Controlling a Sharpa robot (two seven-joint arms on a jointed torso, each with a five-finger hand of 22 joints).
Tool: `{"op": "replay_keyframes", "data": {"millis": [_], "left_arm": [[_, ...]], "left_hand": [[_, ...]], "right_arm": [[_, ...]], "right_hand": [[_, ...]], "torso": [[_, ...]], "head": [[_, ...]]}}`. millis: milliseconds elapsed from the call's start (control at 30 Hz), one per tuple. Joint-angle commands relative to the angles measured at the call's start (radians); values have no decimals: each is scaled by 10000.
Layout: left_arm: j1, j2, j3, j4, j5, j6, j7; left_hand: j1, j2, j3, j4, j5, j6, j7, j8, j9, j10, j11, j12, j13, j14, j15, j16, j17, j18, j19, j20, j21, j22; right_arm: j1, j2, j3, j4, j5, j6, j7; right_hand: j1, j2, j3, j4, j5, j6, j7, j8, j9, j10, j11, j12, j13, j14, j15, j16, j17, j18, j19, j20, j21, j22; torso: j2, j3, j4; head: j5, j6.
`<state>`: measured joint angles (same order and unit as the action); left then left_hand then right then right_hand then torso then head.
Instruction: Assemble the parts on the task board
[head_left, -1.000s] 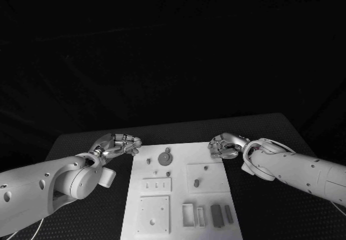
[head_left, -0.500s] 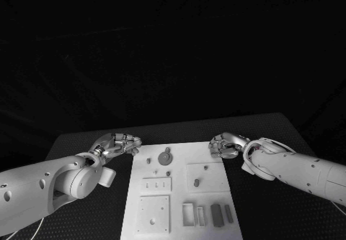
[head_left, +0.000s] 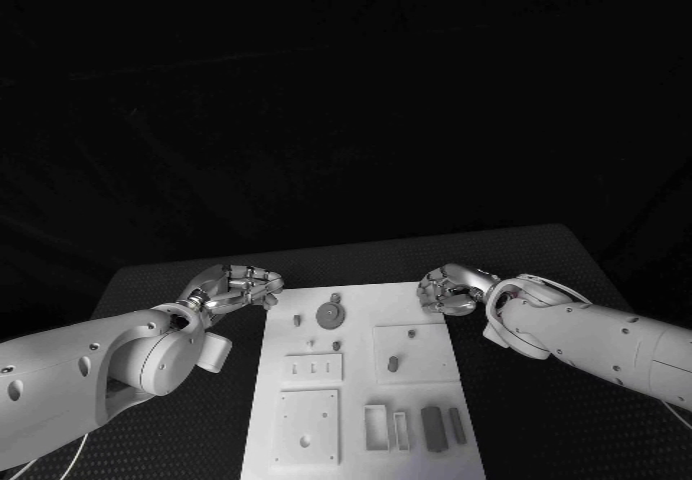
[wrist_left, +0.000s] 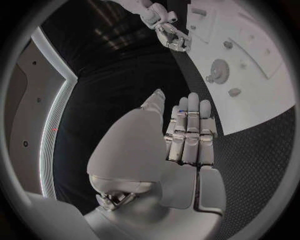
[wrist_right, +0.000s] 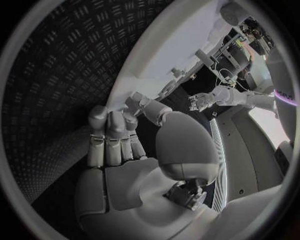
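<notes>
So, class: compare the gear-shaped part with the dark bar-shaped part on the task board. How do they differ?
The gear-shaped part is round and toothed; the dark bar-shaped part is long and straight. The gear-shaped part lies at the far end of the task board, between the hands; the bar-shaped part lies at the near end. Both lie on the board, untouched.

We see the task board (head_left: 361, 380) lying open between our 2 hands: the left hand (head_left: 231, 290) hangs just off its far-left corner, the right hand (head_left: 450, 290) just off its far-right corner. Low parts sit on it, among them a gear (head_left: 330, 317) at the far end. Bare black table (head_left: 519, 420) flanks both long sides.
</notes>
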<state>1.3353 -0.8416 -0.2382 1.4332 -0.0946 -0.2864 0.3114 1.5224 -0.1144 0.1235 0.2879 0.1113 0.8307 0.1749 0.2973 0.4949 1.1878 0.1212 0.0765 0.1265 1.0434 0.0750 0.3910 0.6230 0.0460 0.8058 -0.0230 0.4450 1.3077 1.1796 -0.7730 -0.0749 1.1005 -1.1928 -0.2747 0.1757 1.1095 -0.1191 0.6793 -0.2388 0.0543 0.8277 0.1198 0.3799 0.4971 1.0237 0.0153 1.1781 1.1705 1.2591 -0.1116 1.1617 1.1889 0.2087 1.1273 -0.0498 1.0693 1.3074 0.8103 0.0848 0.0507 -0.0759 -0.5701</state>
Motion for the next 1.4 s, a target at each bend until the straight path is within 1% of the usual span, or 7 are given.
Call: {"op": "replay_keyframes", "data": {"millis": [33,567,867,1000,1033,1233,1400], "left_arm": [[4,10,7,20,31,146,74],[4,11,7,10,31,150,68],[4,27,7,-6,-7,202,12],[4,26,7,-23,-53,290,-12],[4,26,7,-29,-69,310,-20],[7,35,9,-56,-89,408,-32],[12,55,15,-48,-285,459,-256]], "left_hand": [[59,58,-75,2,-46,-1,32,-51,16,-4,36,-27,17,16,27,-51,15,189,-58,11,36,89],[63,56,-75,1,-46,-3,32,-56,18,-12,34,-36,16,16,27,-59,22,189,-60,11,37,88],[36,94,-69,10,-45,97,-2,-11,53,137,-13,27,61,29,27,-81,52,187,-62,12,45,88],[23,99,-69,11,-43,133,-16,6,64,185,-33,47,75,33,27,-87,59,186,-65,12,45,87],[-7,146,-62,11,-47,265,-102,75,100,393,-128,152,132,35,29,-99,71,182,-71,14,49,89],[-78,271,-50,7,-49,695,-297,241,186,807,-326,299,249,72,15,-149,144,184,-84,1,71,93],[-131,372,-64,11,-56,987,-424,307,204,1038,-427,356,312,145,-12,-147,215,181,-80,-16,93,95]], "right_arm": [[-36,8,-17,34,-193,108,-155],[-68,-27,-17,213,-202,-367,-344],[-70,-88,-16,456,-178,-1050,-731],[-69,-148,-15,632,-146,-1177,-923],[-69,-166,-14,684,-146,-1157,-960],[-51,-295,-9,1051,-206,-1190,-1237],[158,-330,-5,1564,-763,-1271,-1846]], "right_hand": [[1,134,34,-41,-58,2050,-288,74,36,-201,-318,71,-13,8,-93,62,15,531,46,-13,44,92],[-277,499,-149,-438,-60,2082,-382,419,567,-129,-409,125,14,37,-179,34,30,531,74,-30,35,54],[-320,554,-180,-495,-57,2082,-406,478,677,-125,-428,140,27,36,-196,29,34,531,75,-37,31,48],[-310,566,-173,-511,-58,2092,-415,489,697,-117,-436,148,32,39,-203,30,36,531,80,-43,34,48],[-307,571,-170,-516,-57,2096,-418,493,704,-113,-439,152,34,41,-206,31,36,531,83,-46,36,48],[-297,595,-164,-537,-56,2112,-436,502,732,-91,-456,166,39,55,-220,41,43,531,101,-62,53,54],[-286,592,-171,-547,-56,2154,-466,507,759,-42,-484,170,30,89,-241,63,53,531,131,-80,87,67]], "torso": [[1,0,5],[-1,1,2],[0,0,13],[-1,-3,14],[0,-3,12],[-1,-16,7],[2,-26,5]], "head": [[-15,-10],[-13,-34],[-15,-46],[-15,-43],[-11,-44],[-4,-39],[-21,14]]}}
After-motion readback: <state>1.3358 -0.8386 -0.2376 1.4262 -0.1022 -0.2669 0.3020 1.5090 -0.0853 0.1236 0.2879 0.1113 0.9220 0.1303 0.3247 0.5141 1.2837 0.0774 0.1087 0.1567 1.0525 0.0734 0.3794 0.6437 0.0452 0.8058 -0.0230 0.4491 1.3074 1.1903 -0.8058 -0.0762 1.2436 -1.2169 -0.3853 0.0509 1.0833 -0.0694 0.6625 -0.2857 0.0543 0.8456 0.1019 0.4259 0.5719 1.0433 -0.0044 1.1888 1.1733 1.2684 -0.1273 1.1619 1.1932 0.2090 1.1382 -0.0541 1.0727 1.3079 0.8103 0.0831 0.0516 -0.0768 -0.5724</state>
